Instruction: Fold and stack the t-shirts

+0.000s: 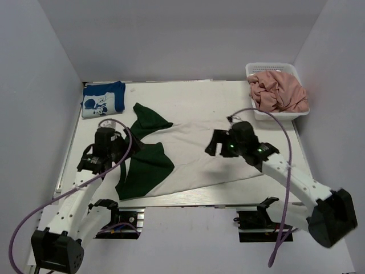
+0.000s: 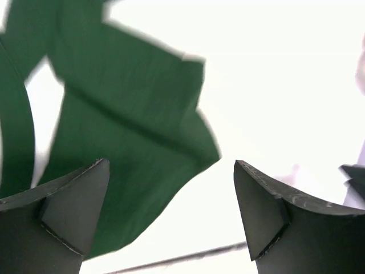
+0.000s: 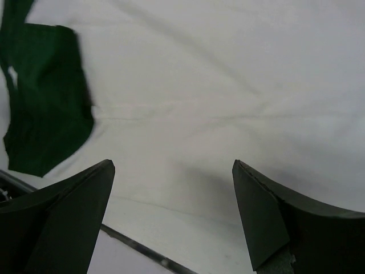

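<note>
A white t-shirt with dark green sleeves point(image 1: 197, 153) lies spread across the middle of the table. One sleeve point(image 1: 149, 118) points to the back left, the other point(image 1: 145, 170) lies near the front edge. My left gripper point(image 1: 121, 138) hovers open between the two sleeves; its wrist view shows a green sleeve point(image 2: 125, 114) past the empty fingers point(image 2: 171, 211). My right gripper point(image 1: 217, 144) hangs open over the shirt's white body point(image 3: 228, 85), nothing between its fingers point(image 3: 174, 211). A folded blue t-shirt with white print point(image 1: 103, 98) rests at the back left. A dusty pink t-shirt point(image 1: 278, 91) is bunched in the basket.
The white mesh basket point(image 1: 272, 67) stands at the back right corner. Grey walls close in the table on three sides. The table's front edge point(image 3: 131, 245) runs just below the shirt's hem, near my right fingers.
</note>
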### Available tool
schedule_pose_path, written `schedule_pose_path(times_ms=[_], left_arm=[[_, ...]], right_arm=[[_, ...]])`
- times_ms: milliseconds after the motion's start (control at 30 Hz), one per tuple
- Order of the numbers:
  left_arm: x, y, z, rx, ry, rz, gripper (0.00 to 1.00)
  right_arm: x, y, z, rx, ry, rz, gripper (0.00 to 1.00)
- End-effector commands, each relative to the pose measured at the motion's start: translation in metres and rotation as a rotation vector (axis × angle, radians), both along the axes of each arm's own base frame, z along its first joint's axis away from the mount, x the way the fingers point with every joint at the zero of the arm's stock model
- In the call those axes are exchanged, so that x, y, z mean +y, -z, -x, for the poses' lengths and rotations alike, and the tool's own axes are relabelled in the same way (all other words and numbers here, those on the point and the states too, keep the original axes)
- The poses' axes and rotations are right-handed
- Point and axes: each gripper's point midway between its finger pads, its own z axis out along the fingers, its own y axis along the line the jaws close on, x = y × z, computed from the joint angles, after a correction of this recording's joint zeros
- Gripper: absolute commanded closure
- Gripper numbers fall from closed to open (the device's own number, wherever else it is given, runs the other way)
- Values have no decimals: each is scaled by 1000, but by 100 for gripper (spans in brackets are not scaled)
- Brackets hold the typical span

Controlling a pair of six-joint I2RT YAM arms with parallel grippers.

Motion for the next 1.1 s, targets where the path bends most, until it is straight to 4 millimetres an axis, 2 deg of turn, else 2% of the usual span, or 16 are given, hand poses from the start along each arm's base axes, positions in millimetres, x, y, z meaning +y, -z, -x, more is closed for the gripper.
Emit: schedule_pose_path(times_ms=[0, 100, 133, 167, 200, 233, 267, 400, 433, 467, 600, 767, 867, 933, 967, 1067], left_arm=[[23, -57, -26, -153, -148, -43, 1], [19, -65, -32, -177, -171, 11, 1], [17, -66, -31, -188, -163, 21, 1], [14, -63, -31, -185, -158, 38, 1], [12, -57, -29, -173, -150, 42, 1], [10, -57, -28, -170, -138, 51, 1], [10, -53, -27, -162, -138, 49, 1], [23, -46, -24, -105, -201, -5, 1], [23, -46, -24, -105, -201, -5, 1], [25, -44, -22, -108, -215, -4, 1], [28, -44, -18, -126, -222, -5, 1], [34, -46, -14, -146, -247, -21, 1], [34, -46, -14, -146, -247, -21, 1], [34, -49, -14, -153, -253, -11, 1], [34, -44, -13, -143, -253, -14, 1], [34, -44, -13, -143, -253, -15, 1]], right_arm=[[64, -35, -15, -115, -176, -45, 10], [131, -34, -37, -126, -315, 1, 10], [149, -34, -35, -126, -357, 0, 10], [173, -50, -55, -178, -379, -9, 10], [188, -27, -57, -145, -413, 29, 10], [199, -23, -58, -142, -440, 41, 10], [222, -15, -78, -150, -448, 49, 10], [263, 8, -93, -162, -519, 84, 10], [273, 2, -95, -178, -533, 69, 10], [280, 19, -99, -164, -538, 82, 10], [297, 42, -101, -122, -564, 105, 14], [294, 59, -91, -63, -562, 113, 36], [283, 71, -82, -27, -558, 140, 41], [279, 77, -76, -3, -559, 145, 51], [278, 75, -76, -4, -556, 140, 67], [280, 65, -75, -40, -551, 125, 90]])
